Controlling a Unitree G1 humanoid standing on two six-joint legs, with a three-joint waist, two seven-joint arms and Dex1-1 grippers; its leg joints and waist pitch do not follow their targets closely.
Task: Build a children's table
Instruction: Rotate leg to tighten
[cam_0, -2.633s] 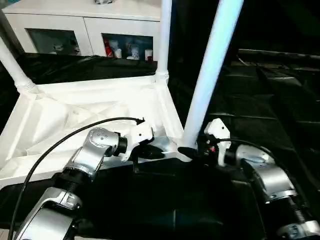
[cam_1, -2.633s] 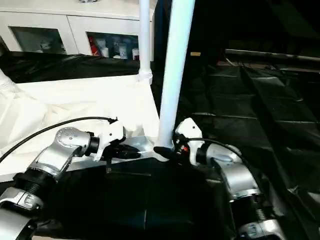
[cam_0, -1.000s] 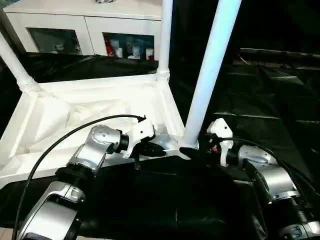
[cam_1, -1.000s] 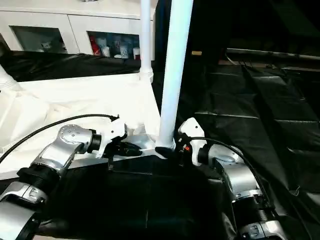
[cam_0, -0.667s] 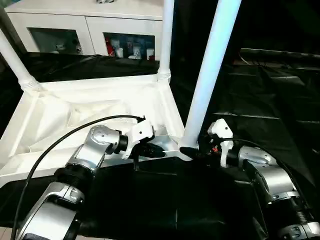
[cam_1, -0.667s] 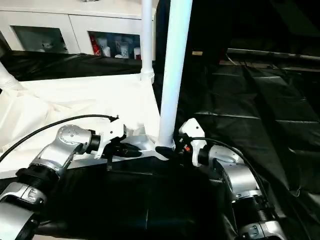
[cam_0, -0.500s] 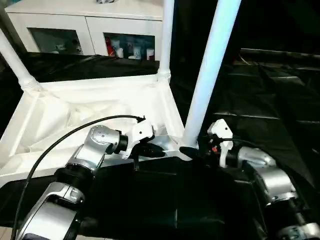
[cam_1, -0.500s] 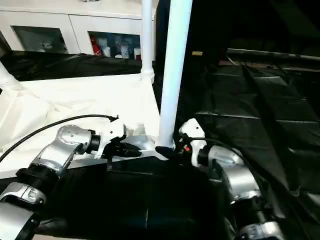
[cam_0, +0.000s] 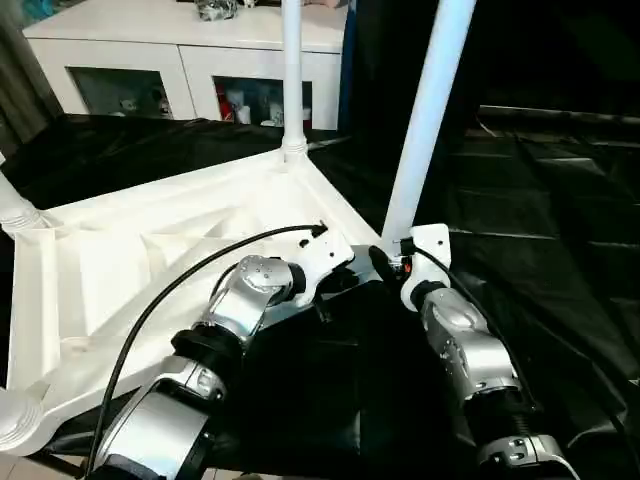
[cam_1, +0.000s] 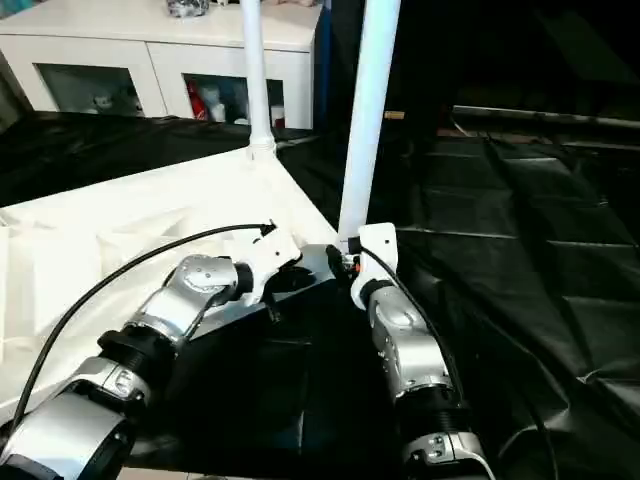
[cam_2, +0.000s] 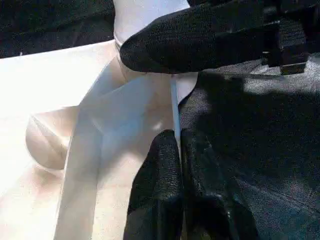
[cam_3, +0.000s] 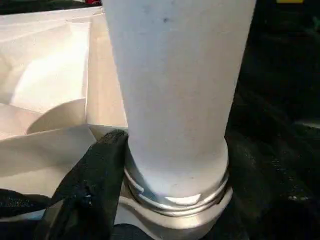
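The children's table lies upside down, its white rimmed top (cam_0: 120, 260) on the black cover. One leg (cam_0: 292, 80) stands in the far corner socket, another (cam_0: 15, 210) at the left corner. A third leg (cam_0: 425, 120) rises from the near right corner. My right gripper (cam_0: 383, 262) is closed around that leg's base; in the right wrist view one black finger (cam_3: 92, 175) lies against its collar (cam_3: 175, 192). My left gripper (cam_0: 350, 277) is shut on the top's thin rim (cam_2: 173, 100) beside that corner, with its fingertips (cam_2: 167, 145) pinching the edge.
The black-covered work table (cam_0: 540, 220) stretches away to the right. A white cabinet (cam_0: 200, 60) with glass doors stands behind it. A black cable (cam_0: 170, 290) arcs over my left forearm above the tabletop. A fourth leg's base (cam_0: 20, 420) shows at the near left.
The whole view has shifted. The tabletop now lies turned, with its left end nearer me and a near-left corner in sight. Both grippers remain at the near right corner.
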